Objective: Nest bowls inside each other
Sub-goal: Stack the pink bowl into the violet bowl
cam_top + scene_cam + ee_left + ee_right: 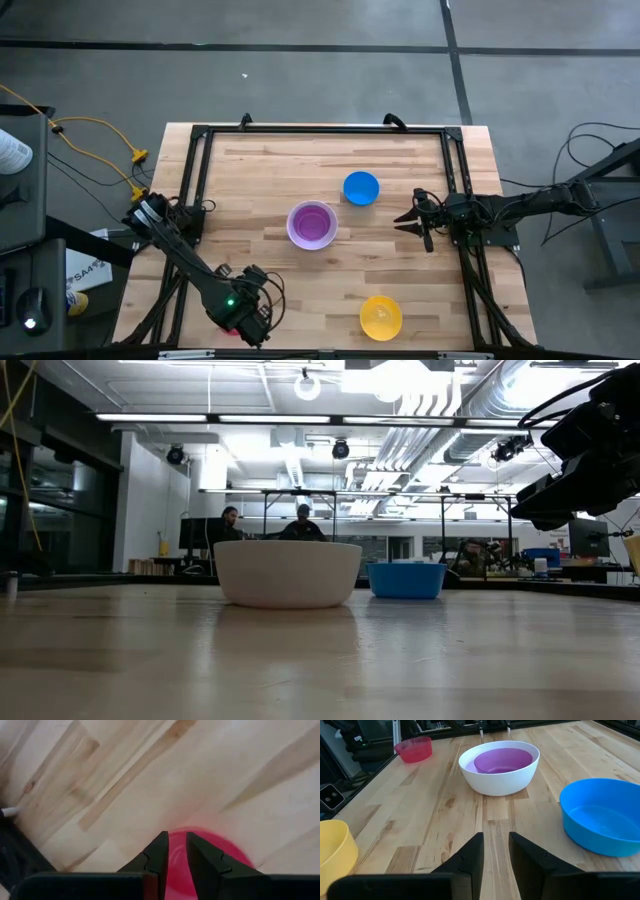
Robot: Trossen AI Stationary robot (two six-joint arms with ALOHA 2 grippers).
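A red-pink bowl point(220, 855) is at the table's near left corner, seen small in the right wrist view point(413, 749). My left gripper point(175, 845) points down over it and is partly open. A purple bowl point(502, 760) sits nested in the white bowl point(312, 224) at the table's middle. The blue bowl point(361, 187) rests on its base just beyond them, toward the far right. The yellow bowl point(381, 316) stands near the front edge. My right gripper point(410, 218) waits open at the right side, nothing between its fingers point(475, 855). My left gripper is still above the red-pink bowl, with nothing between its fingers. The fingers come from above, pointing down. The bowl stays upright, mouth up. Its base rests on the table.
A black frame point(195, 180) runs along the table's left, far and right sides. Bare wood point(300, 300) lies between the red-pink bowl and the yellow one. People sit at desks in the room beyond the table point(265, 525).
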